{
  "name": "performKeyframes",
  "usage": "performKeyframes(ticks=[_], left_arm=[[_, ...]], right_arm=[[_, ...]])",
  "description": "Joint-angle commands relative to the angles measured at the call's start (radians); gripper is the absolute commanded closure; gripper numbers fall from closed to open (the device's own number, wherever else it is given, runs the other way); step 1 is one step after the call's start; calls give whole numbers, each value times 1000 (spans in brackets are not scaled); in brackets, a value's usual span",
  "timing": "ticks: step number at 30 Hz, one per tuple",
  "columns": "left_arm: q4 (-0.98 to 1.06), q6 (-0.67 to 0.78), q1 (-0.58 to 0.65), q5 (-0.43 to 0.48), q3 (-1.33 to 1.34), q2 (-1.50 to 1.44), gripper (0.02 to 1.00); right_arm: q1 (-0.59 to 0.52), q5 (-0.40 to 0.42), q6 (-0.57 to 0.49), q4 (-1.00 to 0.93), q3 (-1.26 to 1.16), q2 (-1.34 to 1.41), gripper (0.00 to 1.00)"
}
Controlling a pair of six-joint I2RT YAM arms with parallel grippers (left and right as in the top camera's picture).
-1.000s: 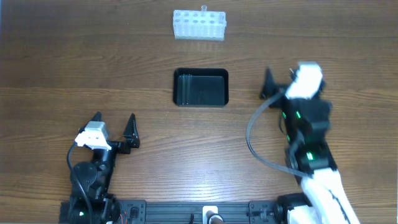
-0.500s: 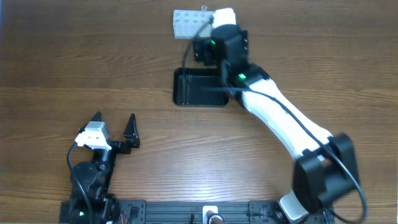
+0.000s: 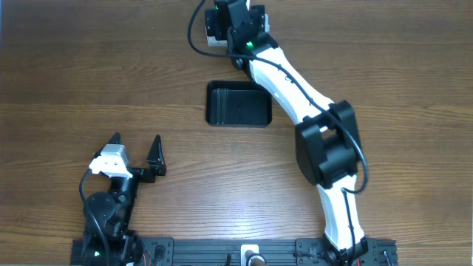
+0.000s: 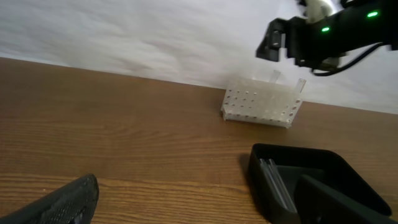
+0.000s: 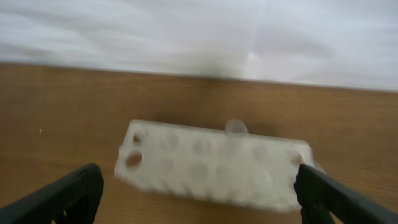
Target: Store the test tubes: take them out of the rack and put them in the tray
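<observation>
Has the right gripper point(image 5: 198, 179) above the rack point(image 4: 261, 104) at the far edge of the table point(image 3: 384, 89), spread wide, holding nothing. Shows a test tube point(image 5: 236, 128) upright in the rack's back row, just ahead and below. Probably needs a straight descent astride it. Puts the tray point(image 3: 209, 103) just nearer, mid-table. Leaves the left gripper point(image 3: 135, 140), likewise released, well apart toward the near left corner.

Rack point(image 5: 211, 165) smeared in right wrist view; I can't count tubes point(image 5: 236, 128). From above, my right arm point(image 3: 288, 74) covers most of it. Tray point(image 4: 292, 149) cut by edge, partly behind my left finger point(image 4: 339, 199).
</observation>
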Motion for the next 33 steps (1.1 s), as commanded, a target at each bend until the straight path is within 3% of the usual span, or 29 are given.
performKeyframes(ticks=[1,9,12,18,33], left_arm=[[-2,15,6,10,-5,-6,18],[-2,15,6,10,-5,-6,18],[-2,15,6,10,-5,-6,18],[-2,15,6,10,-5,-6,18],[-2,15,6,10,-5,-6,18]], right_arm=[[-16,19,14,-20,123,102,25],[-40,23,17,9,145,166,66],[-45,23,16,10,145,170,137],[-46,23,16,16,145,171,417],[-46,48,16,7,145,173,647]])
